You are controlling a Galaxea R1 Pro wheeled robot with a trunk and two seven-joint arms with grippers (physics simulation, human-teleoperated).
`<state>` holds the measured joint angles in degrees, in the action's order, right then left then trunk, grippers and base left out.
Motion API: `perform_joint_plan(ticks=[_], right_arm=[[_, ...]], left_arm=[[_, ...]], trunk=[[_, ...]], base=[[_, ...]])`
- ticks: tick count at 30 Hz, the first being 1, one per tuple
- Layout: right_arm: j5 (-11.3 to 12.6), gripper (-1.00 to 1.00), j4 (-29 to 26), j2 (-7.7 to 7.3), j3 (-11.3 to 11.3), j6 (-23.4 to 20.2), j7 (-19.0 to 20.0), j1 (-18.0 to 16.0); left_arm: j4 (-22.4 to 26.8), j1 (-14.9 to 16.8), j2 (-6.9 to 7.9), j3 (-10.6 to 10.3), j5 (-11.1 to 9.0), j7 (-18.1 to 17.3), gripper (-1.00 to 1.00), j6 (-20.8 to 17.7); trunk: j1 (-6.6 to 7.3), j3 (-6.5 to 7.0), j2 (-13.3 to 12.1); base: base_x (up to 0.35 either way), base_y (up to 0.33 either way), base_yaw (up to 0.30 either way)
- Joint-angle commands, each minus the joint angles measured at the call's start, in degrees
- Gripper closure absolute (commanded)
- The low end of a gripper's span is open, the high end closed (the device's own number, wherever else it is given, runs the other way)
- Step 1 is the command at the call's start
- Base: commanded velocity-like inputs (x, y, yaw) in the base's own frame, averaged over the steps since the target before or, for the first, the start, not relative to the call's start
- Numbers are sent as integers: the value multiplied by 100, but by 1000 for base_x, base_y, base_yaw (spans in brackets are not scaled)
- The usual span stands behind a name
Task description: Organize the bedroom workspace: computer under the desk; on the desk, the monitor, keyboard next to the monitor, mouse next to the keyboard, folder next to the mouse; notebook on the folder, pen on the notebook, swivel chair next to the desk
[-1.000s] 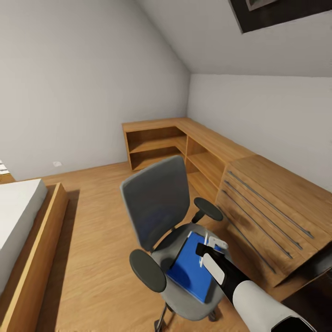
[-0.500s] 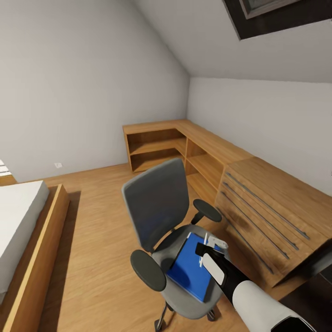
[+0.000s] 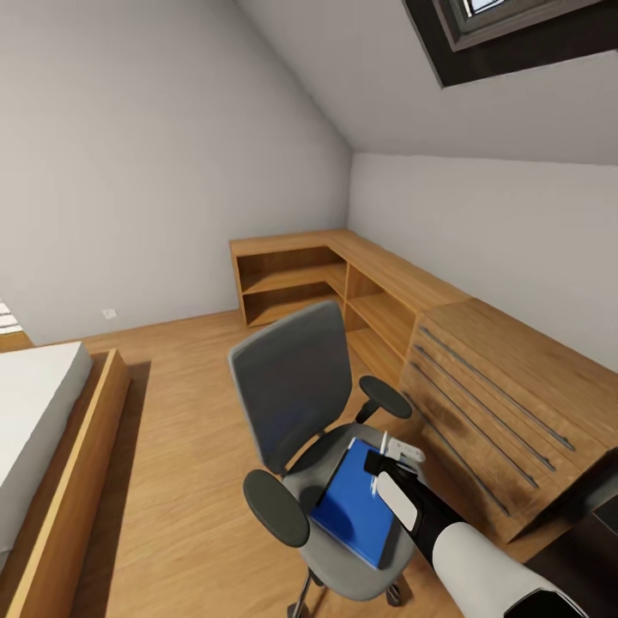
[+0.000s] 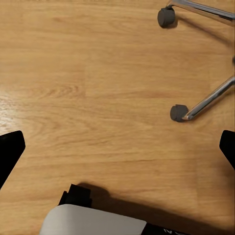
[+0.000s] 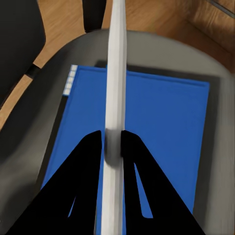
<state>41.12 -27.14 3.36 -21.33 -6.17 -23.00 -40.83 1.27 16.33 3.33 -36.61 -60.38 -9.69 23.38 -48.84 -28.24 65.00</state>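
Head view: my right gripper (image 3: 378,475) hangs over the swivel chair (image 3: 319,421), jaws pinched on a thin white pen (image 3: 378,463) held roughly level. The blue folder (image 3: 356,503) lies flat on the chair seat, right under the gripper. The chair sits on the wood floor (image 3: 184,429), between the bed (image 3: 39,429) on the left and the wooden chest (image 3: 502,403) with long bar handles on the right. Corner shelving (image 3: 309,275) runs along the far walls, with a skylight (image 3: 506,26) above.

Left wrist view: left gripper (image 4: 117,147) points at bare floor (image 4: 98,88), black fingertips (image 4: 11,149) at either edge, so jaws spread wide. Two chrome chair legs on castors (image 4: 178,112) show nearby (plus part of my own white arm).

Right wrist view: black fingers (image 5: 83,191) pressed together on the pen (image 5: 115,98), which crosses above the folder (image 5: 161,127). Folder is centred on the grey seat (image 5: 215,73), black armrest (image 5: 19,39) alongside.
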Motion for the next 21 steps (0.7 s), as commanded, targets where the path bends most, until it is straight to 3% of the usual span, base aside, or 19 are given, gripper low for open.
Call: perform_joint_plan(ticks=[1, 21], right_arm=[[25, 100, -11, -5, -37, 2, -49, -4], [10, 100, -6, -11, -33, 63, -29, -4]], left_arm=[[-4, 2, -6, -36, -60, -35, -100, 6], [-4, 3, -43, -40, -52, -19, -100, -51]], trunk=[[0, 3, 3], [0, 181, 3]], base=[[0, 0, 0], [0, 0, 0]])
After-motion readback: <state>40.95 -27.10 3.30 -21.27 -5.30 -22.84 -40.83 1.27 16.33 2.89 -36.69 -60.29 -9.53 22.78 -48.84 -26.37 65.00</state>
